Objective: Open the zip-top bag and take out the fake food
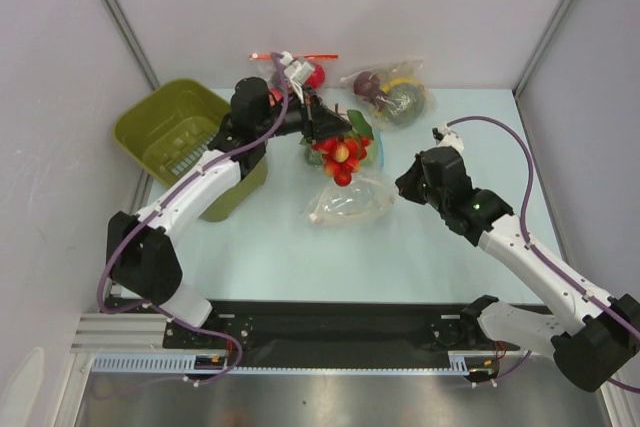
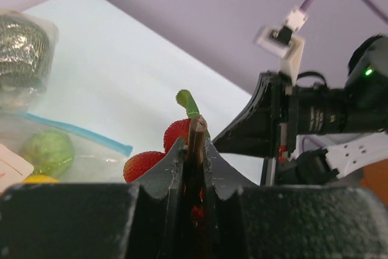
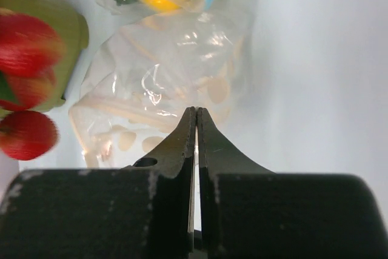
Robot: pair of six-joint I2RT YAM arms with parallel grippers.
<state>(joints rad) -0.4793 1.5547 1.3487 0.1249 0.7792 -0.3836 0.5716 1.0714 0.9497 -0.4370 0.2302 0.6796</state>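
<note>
I'm looking down from high behind the rig. Both wrist cameras are sitting close on the fake food point(image 1: 340, 155), sharing it with overhead.

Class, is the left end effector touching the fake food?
Touching. The left wrist view shows the left end effector shut on the fake food, gripping its stalk.

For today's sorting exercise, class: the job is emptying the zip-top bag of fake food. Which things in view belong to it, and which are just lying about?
Belong: zip-top bag; fake food; left pincer gripping it; green basket.
Lying about: bag of round fruit; red-zip bag.
</note>
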